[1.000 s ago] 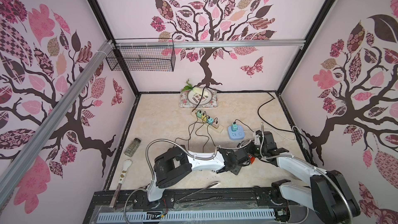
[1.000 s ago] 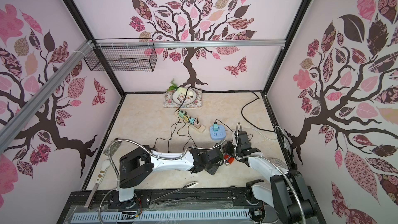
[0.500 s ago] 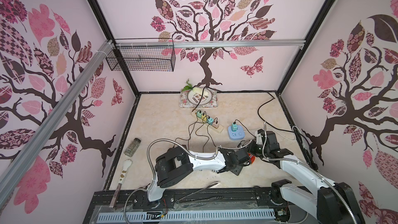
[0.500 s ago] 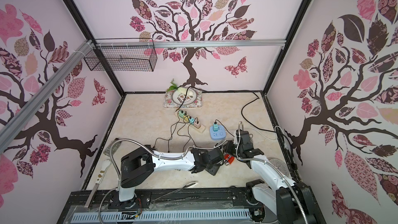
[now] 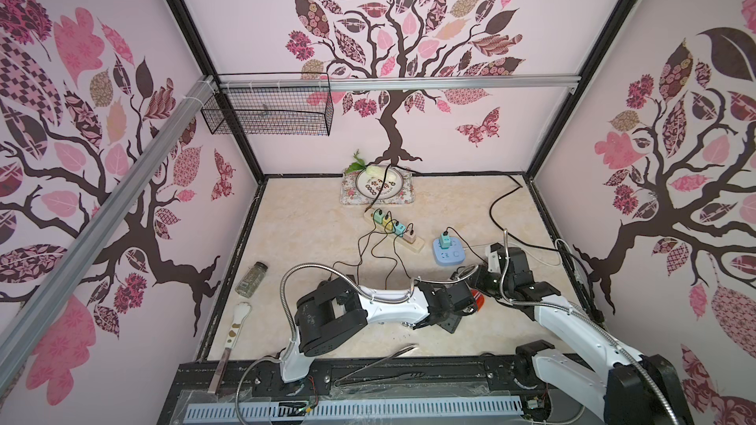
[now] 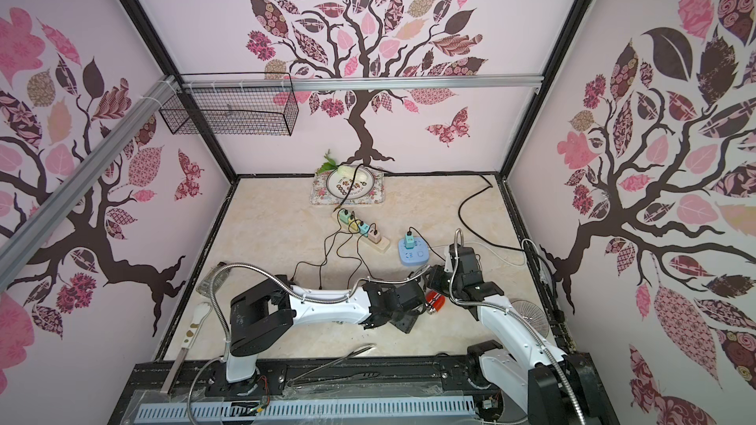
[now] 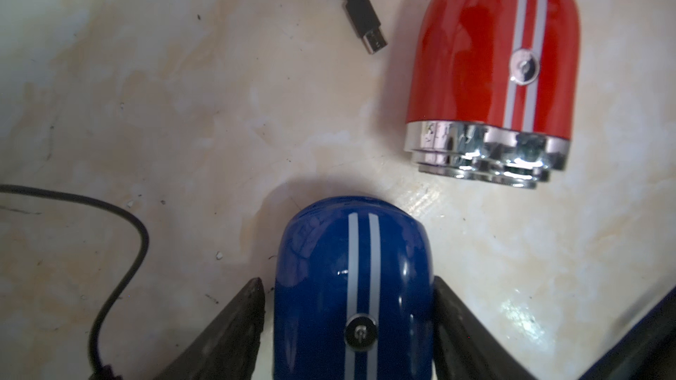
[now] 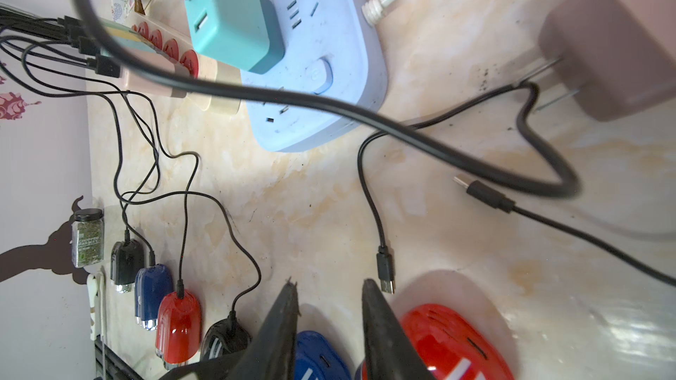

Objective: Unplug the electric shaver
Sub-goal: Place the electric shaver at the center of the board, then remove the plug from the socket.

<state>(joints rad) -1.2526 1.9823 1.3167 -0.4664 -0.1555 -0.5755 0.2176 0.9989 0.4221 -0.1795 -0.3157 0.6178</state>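
Top views both show the containers. Nearest, by the left wall, is a small glass jar [image 5: 252,278] with a black cap, holding dried green herb. At the back, a plate [image 5: 361,186] on a flowered tray [image 5: 404,197] carries a pale long vegetable [image 5: 381,172] with green leaves. On the back rail hangs a wire basket [image 5: 270,116], its content too small to tell. Metal tweezers [image 5: 380,357] lie at the front edge. Behind the arms stand a blue power cube [image 5: 450,256] with a teal charger [image 5: 444,237] and a beige power strip [image 5: 414,245]; its thin black cables run under the left arm, which hides the table there. The blue shaver [image 7: 353,250] lies flat near the front right, between both arms, beside a red shaver [image 7: 490,67]. The left gripper [image 7: 349,283] is released: its fingers [image 7: 248,312] stand at both sides of the blue body, and a strip of table shows beside one of them. The right gripper [image 8: 327,286] is spread and grasps nothing. A free cable plug [image 8: 386,272] lies just beside one fingertip, apart from both shavers. The blue shaver's long axis follows the left fingers, striped face up, rounded end away from that wrist.
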